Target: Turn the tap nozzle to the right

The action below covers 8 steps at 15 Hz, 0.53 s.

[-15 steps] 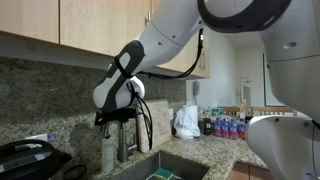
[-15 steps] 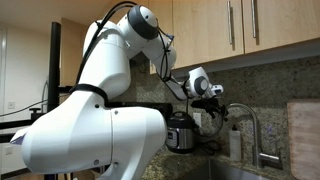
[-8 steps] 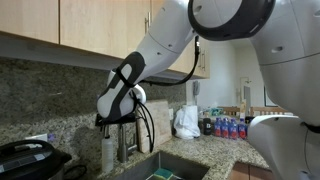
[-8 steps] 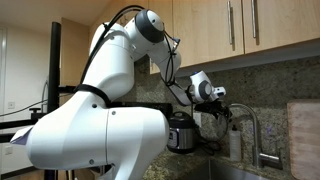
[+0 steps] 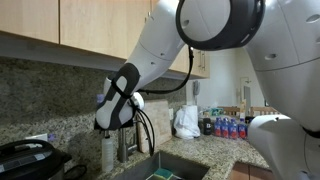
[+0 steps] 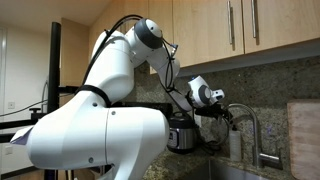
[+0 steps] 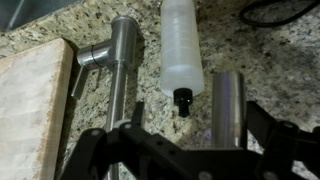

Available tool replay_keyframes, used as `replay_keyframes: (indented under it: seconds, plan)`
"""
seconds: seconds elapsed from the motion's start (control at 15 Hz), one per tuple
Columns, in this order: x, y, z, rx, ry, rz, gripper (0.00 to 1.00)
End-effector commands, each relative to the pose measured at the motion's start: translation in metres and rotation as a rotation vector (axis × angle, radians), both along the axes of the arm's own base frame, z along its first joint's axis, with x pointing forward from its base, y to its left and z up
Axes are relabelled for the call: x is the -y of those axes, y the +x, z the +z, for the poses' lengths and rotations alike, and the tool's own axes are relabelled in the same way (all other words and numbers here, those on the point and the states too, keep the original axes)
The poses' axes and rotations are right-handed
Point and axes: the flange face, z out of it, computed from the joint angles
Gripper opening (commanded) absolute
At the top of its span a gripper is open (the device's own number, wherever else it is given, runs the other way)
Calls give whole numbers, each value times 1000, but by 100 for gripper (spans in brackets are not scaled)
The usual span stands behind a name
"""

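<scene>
Exterior views: arm reaches down from under the wall cabinets (image 6: 240, 30) to the sink (image 5: 170, 165), which is set into a speckled granite worktop (image 7: 240, 50).

Tap nozzle (image 6: 260, 130): brushed-steel gooseneck standing at the back edge of the sink. Its arch rises from the base and curves over toward the hand (image 6: 225, 112). The hand is level with the top of the arch, at the spout end.

Wrist view, looking down: the tap's upright stem (image 7: 121, 60), with a side lever, stands near the worktop's back edge. A second steel tube section (image 7: 228, 105) lies lower in the picture, between the two dark fingers (image 7: 280, 140). The fingers are spread wide. The tube sits closer to one finger, but no contact is visible, so the hand (image 7: 185, 135) reads as apart, not clamped.

Soap bottle (image 7: 182, 50): pale, dark pump tip, between stem and tube in the wrist view. In an exterior view it stands just beside the tap (image 6: 236, 145).

Pale cutting board (image 7: 35, 100) lies beside the stem, toward the edge of the picture.

Other items on the worktop:
- Steel cooker (image 6: 180, 132), behind the arm.
- White bag (image 5: 186, 120) and a cluster of small bottles (image 5: 225, 127), toward the far end.
- Black appliance (image 5: 25, 158), near the corner.
</scene>
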Motion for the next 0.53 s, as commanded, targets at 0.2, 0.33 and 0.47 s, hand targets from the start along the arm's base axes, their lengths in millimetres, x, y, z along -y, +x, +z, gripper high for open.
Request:
replay_keyframes:
  seconds: [0.2,0.33,0.47]
  plan:
    - [19,3,1,43,21,-96,100]
    - [23,3,1,48,37,-114,100]
    - [28,2,0,49,55,-140,100]
